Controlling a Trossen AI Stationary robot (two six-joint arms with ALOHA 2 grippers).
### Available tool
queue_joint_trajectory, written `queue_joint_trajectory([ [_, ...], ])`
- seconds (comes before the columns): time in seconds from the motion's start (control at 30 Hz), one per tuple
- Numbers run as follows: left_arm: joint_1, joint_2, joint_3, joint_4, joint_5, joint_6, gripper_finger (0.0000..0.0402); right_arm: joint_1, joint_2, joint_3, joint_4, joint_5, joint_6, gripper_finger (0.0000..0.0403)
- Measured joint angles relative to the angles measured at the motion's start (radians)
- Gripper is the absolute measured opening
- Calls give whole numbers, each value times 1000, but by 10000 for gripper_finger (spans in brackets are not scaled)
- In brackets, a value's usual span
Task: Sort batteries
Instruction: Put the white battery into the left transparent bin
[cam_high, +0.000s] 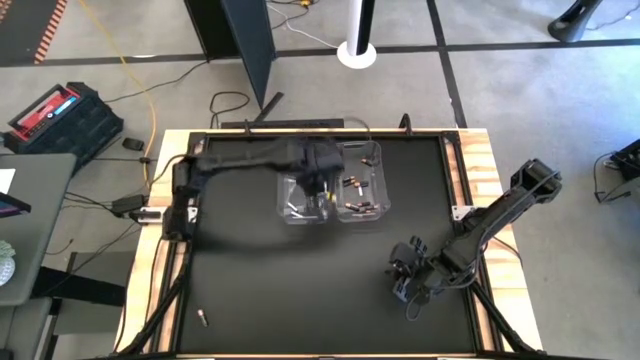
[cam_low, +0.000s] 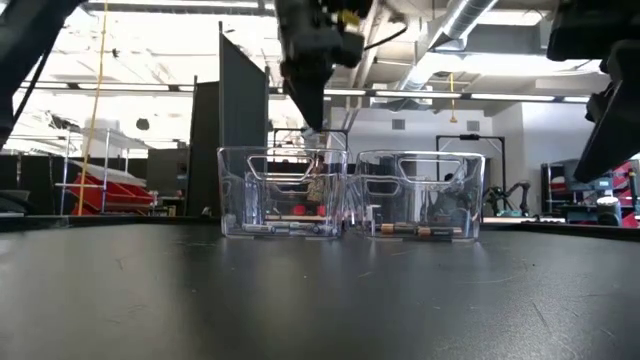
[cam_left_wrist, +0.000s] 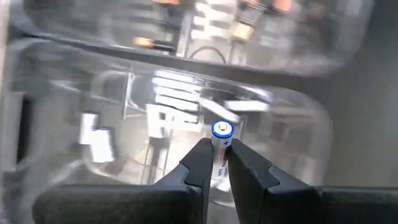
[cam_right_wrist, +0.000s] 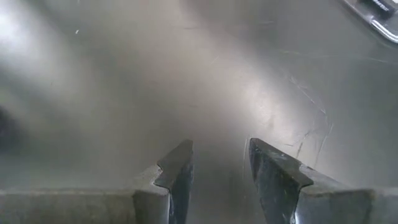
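Two clear bins sit side by side at the far middle of your tabletop (cam_high: 300, 290): the left bin (cam_high: 304, 197) and the right bin (cam_high: 362, 180), touching or nearly so. Your left hand (cam_left_wrist: 216, 163) hangs over the left bin and pinches a silvery-white battery (cam_left_wrist: 221, 148) between its fingertips, the cell standing on end with its blue-ringed cap pointing up toward the wrist camera. A few more silvery cells (cam_high: 292, 209) lie inside that left bin. The right bin holds several dark, copper-toned batteries (cam_high: 357, 207) lying on its floor; in the low view they show as a row along its bottom edge (cam_low: 418, 231).

One stray battery (cam_high: 202, 318) lies alone near the front left corner of the tabletop, well apart from both bins.

Your right hand (cam_right_wrist: 217, 180) waits low over bare tabletop toward the front right, fingers spread with nothing between them.
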Motion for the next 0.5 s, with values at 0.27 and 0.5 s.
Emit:
queue_joint_trajectory([
  [0.27,225,6,-72,153,133,32,41,-79,0,0,-22,45,91,173],
  [0.5,267,8,-228,285,154,14,41,-169,0,0,-27,46,129,173],
])
